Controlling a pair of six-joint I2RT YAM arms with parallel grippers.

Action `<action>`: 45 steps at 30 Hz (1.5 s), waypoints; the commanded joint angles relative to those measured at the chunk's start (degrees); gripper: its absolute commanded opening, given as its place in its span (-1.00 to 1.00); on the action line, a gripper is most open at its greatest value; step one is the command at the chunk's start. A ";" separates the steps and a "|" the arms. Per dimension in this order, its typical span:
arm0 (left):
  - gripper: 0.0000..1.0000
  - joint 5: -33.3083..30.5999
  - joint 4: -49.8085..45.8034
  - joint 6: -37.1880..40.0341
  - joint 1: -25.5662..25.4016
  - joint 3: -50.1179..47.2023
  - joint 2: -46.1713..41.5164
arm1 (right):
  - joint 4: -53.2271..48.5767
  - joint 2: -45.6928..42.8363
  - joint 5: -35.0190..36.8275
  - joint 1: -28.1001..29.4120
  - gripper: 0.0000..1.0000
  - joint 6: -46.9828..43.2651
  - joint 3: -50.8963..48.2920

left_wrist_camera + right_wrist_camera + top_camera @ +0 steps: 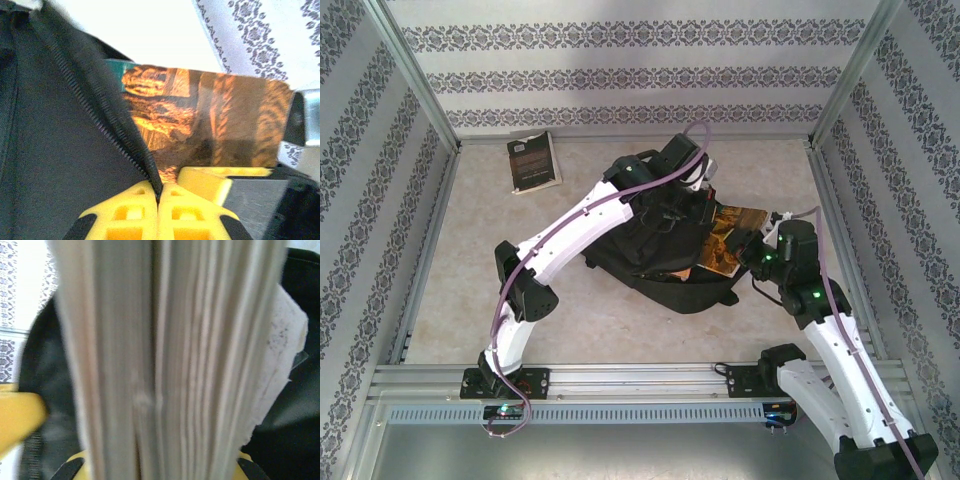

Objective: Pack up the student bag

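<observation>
A dark book [533,162] lies by the surface's far left corner, waiting its turn, I judge. The bag [660,270] lies mid-surface. My left gripper [159,200] has its jaws pinched together on the bag's zipper edge, I think to hold the mouth open. The right gripper [748,248] is clamped on an orange book [210,120], angled toward that opening.

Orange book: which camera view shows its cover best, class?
Left wrist: the book shows its cover large and sharp, beside the bag. The top view shows it small, held by the right gripper at the bag. The right wrist view gives blurred page edges.
</observation>
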 commanded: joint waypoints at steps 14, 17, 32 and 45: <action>-1.00 -4.07 -8.80 -0.84 4.92 7.03 -5.00 | 0.97 -6.35 -6.26 0.85 -1.00 -4.24 -5.37; -1.00 -3.81 -8.07 -1.09 5.45 7.62 -5.42 | 1.67 -6.13 -6.42 0.82 -1.00 -2.74 -6.25; -1.00 3.78 -4.37 -4.03 5.99 9.68 -5.29 | 24.02 5.48 -5.24 4.12 -1.00 7.17 -8.25; -1.00 6.29 0.02 -6.98 7.44 10.13 -6.53 | 35.75 31.55 6.87 15.74 -0.80 6.85 1.34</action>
